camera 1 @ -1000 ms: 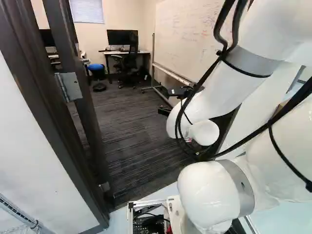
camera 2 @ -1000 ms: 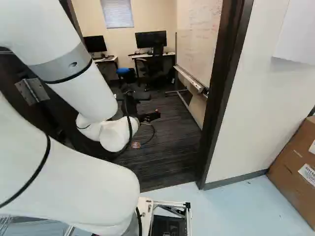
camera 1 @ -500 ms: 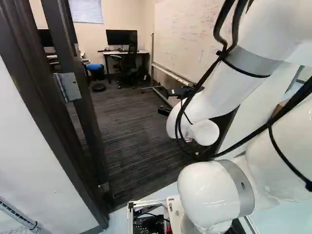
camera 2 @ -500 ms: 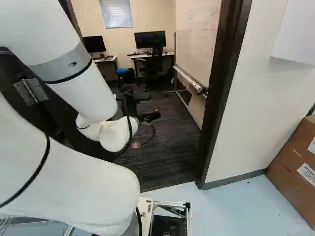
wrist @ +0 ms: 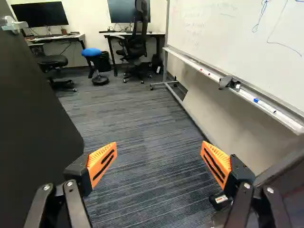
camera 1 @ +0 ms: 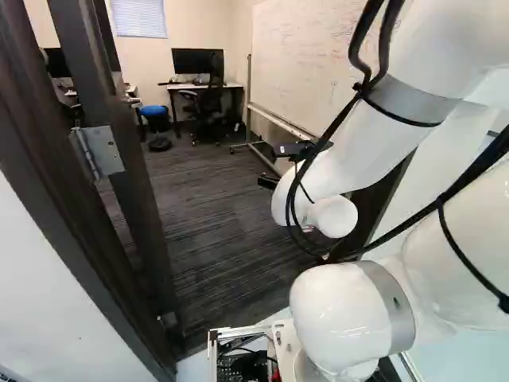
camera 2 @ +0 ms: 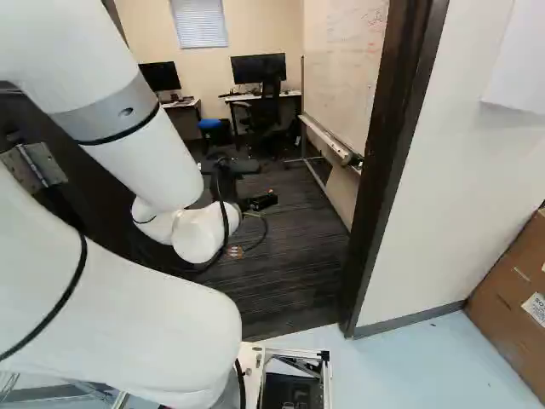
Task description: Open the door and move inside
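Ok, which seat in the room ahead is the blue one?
The stool, standing between two office chairs in the wrist view; its top is blue, theirs black.

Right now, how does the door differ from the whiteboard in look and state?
The door is dark; the whiteboard is white with marker lines. The door hangs on a hinge and stands open, while the whiteboard sits on a wheeled stand. The door has a metal handle; the whiteboard has a tray holding markers. Both stand upright.
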`<state>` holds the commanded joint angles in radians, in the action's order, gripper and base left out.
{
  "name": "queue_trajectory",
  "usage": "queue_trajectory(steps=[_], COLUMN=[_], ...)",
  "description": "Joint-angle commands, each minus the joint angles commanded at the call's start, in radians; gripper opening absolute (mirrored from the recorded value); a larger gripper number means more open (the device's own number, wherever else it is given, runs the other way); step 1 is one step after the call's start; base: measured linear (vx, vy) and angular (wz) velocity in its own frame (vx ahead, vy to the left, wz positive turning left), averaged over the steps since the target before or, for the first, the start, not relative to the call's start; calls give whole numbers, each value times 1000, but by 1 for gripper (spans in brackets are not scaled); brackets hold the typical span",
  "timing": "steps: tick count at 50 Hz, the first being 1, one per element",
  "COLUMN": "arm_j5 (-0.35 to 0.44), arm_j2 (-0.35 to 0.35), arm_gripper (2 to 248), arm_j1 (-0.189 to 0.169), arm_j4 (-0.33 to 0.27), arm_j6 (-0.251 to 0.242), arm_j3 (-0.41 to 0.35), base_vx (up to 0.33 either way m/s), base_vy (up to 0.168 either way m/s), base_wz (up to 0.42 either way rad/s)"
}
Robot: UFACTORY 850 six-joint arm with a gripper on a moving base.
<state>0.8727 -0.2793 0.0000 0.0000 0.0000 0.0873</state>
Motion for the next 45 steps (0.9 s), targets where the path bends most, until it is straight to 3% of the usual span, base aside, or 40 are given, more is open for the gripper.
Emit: queue_trajectory(steps=[45], arm_j5=[0], arm_j2=[0], arm_gripper=[247], arm_j1=[0], arm_j4=[0], arm_j6=[0], arm_j3=[0], base_vx=[166], base_vy=[-19], base_wz=[-8])
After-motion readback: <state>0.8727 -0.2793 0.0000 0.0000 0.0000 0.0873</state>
